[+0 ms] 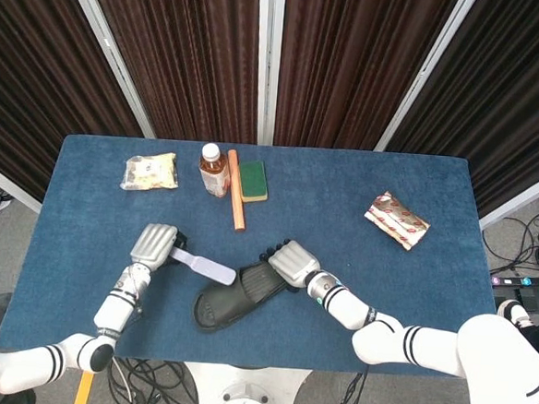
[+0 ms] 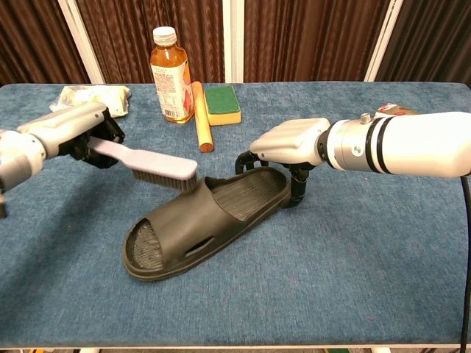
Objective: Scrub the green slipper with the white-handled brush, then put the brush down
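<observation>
My left hand grips the white handle of the brush, fingers wrapped around its end; the brush extends level toward the centre of the table, bristles facing down, with its head at the upper edge of the slipper's strap. In the chest view the bristle tips appear to be just at the strap, though contact cannot be confirmed. The green slipper, dark olive in colour, lies sole-down near the front edge of the table, roughly at mid-width, toe toward the front-left and heel toward the rear-right. My right hand sits over the heel end, palm down, fingers curled over the heel rim and holding the slipper in place against the tabletop; dark fingertips show on both sides of the heel. In the head view the same arrangement appears from above: left hand, brush, slipper and right hand form a line running left to right along the front half of the table. Along the rear edge, left of centre, stand a bottle of amber liquid with a white cap, an orange stick lying just beside it, and a green-and-yellow sponge just beside the stick. A pale snack bag lies toward the rear-left corner, and a red-and-white packet lies toward the right edge, well apart from the slipper.
</observation>
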Tool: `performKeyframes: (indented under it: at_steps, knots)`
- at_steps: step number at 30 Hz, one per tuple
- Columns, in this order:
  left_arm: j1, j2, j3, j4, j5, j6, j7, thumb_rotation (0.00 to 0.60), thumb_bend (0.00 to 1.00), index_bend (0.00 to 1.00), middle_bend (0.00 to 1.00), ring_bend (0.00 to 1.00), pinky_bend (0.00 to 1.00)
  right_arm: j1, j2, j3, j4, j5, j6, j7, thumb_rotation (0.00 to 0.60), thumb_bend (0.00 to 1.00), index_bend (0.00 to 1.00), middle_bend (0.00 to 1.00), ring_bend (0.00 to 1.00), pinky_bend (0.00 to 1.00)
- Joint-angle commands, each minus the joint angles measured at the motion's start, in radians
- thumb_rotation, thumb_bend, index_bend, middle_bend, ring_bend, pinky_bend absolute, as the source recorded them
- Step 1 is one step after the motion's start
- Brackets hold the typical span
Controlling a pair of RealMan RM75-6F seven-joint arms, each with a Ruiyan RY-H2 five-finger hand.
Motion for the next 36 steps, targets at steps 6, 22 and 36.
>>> performKeyframes:
  at_steps: [6, 22, 36]
  knots:
    - [0.030, 0.021, 0.092, -0.072, 0.102, 0.032, -0.006, 0.600, 0.85, 1.00, 1.00, 1.00, 1.00, 0.001, -0.001, -0.007, 0.000, 0.005, 0.002, -0.004, 0.600, 0.31, 0.41, 0.42, 0.25, 0.24]
    - [-0.049, -0.087, -0.038, 0.176, -0.015, -0.033, 0.025, 0.600, 0.85, 1.00, 1.00, 1.00, 1.00, 0.007, 0.000, -0.016, -0.006, 0.020, 0.011, -0.019, 0.600, 0.31, 0.41, 0.42, 0.26, 0.25]
    - [0.018, 0.005, -0.037, 0.095, 0.001, 0.050, -0.067, 0.600, 0.84, 1.00, 1.00, 0.96, 1.00, 0.000, 0.051, -0.013, -0.079, 0.039, 0.039, -0.021, 0.600, 0.01, 0.00, 0.00, 0.00, 0.00]
